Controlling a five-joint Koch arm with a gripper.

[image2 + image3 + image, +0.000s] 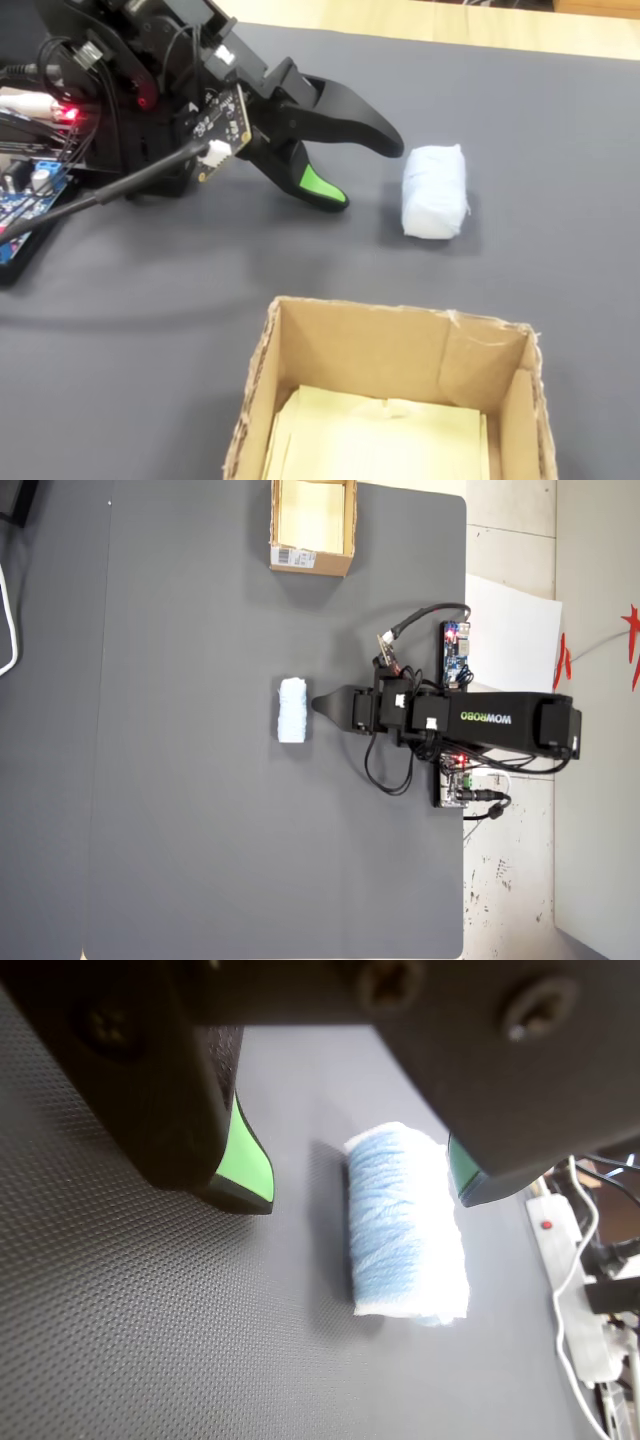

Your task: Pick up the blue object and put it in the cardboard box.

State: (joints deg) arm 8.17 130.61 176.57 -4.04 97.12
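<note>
Wrist view: gripper spread wide, green-padded tips on either side of the blue object, not touching it; object's long axis runs up-down in frame, lying on the dark mat. Fixed view: arm stretched low, open gripper just left of the blue object; cardboard box nearer the camera, well apart. Overhead view: arm extends leftward, gripper tip seemingly just beside the blue object, whose long axis crosses the arm's line; cardboard box far above it.

In the overhead view the arm reaches toward nine o'clock, low over the bench; its claw gapes wide, holding nothing.
</note>
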